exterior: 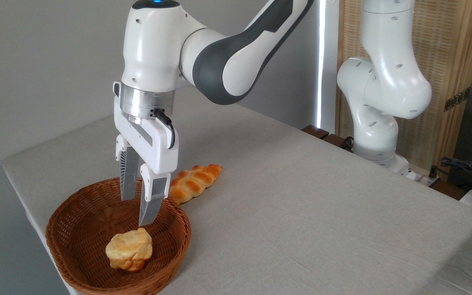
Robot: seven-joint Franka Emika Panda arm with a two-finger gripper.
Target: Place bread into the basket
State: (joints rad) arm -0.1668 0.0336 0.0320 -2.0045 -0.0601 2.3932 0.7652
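Note:
The bread point(129, 249), a small lumpy pale-golden bun, lies on the floor of the brown wicker basket point(68, 213) at the table's front left. My gripper point(136, 211) hangs just above and slightly behind the bun, pointing down. Its fingers stand apart, open, with nothing between them. A clear gap separates the fingertips from the bun.
A longer braided orange-brown loaf point(194, 182) lies on the grey tablecloth just behind the basket's right rim. The arm's white base point(377, 135) stands at the table's far right edge. Cables point(465, 168) lie beyond it at right. The table edge runs close to the basket's left side.

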